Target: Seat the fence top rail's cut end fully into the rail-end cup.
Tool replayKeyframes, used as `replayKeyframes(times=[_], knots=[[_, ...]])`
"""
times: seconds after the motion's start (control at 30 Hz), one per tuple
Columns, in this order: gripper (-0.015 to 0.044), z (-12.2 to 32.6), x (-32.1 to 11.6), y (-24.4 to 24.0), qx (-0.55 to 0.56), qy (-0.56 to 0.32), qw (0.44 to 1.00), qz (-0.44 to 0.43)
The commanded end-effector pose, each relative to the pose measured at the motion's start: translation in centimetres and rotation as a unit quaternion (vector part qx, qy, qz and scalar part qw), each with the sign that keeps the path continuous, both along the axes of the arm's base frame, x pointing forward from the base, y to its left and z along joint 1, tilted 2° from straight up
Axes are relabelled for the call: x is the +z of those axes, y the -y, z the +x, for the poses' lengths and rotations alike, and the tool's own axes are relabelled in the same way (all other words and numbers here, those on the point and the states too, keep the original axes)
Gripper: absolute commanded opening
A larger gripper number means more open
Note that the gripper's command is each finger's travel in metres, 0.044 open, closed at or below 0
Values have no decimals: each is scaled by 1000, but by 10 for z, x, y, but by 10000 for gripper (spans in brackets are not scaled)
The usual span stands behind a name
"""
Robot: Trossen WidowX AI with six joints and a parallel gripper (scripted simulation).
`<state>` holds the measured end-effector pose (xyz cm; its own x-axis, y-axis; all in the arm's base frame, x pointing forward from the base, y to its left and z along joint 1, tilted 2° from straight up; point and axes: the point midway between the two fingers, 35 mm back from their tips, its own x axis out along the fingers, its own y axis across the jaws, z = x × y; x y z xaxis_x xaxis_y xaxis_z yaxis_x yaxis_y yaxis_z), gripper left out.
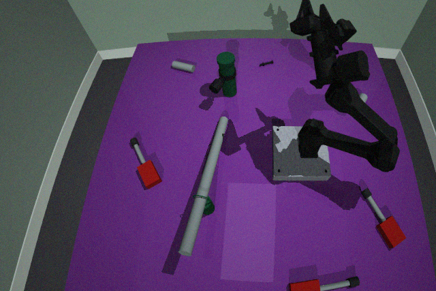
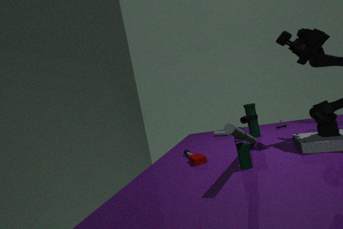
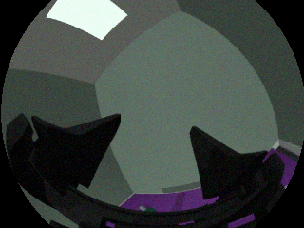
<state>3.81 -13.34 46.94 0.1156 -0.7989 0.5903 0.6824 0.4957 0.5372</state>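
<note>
The grey-white rail (image 1: 210, 167) (image 2: 240, 134) runs through the wire loop (image 1: 201, 196) of the small green post (image 1: 209, 206) (image 2: 244, 156). Its near end is raised; its far end slopes down to, or close to, the table, short of the big post and lower than the cup. The big green post (image 1: 229, 87) (image 2: 254, 128) stands upright. Its black brace band (image 1: 229, 77) (image 2: 251, 117) sits below the post cap (image 1: 225, 57) (image 2: 249, 105). The black end cup (image 1: 216, 85) (image 2: 244, 119) hangs from the band, empty. My gripper (image 1: 314, 1) (image 3: 157, 124) is open and empty, high up and well away from the rail.
A short white pipe (image 1: 182, 66) (image 2: 220, 133) lies left of the big post, a small dark bolt (image 1: 266, 63) (image 2: 281, 126) right of it. Another white piece (image 1: 364, 97) shows behind my arm. Red blocks (image 1: 148, 174) (image 1: 390, 232) (image 1: 304, 285) with stems lie around. My base plate (image 1: 287, 166) is right of the rail.
</note>
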Motion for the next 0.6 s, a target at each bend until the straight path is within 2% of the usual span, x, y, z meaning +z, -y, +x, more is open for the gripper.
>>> replayKeyframes(times=[0.0, 0.13, 0.3, 0.57], knots=[[426, 1, 0, 0, 1, -2, 1000, 1], [440, 33, -2, 9, 35, -57, 998, 19], [440, 110, -20, 20, 121, -189, 972, 64], [440, 212, -84, -3, 251, -431, 859, 112]])
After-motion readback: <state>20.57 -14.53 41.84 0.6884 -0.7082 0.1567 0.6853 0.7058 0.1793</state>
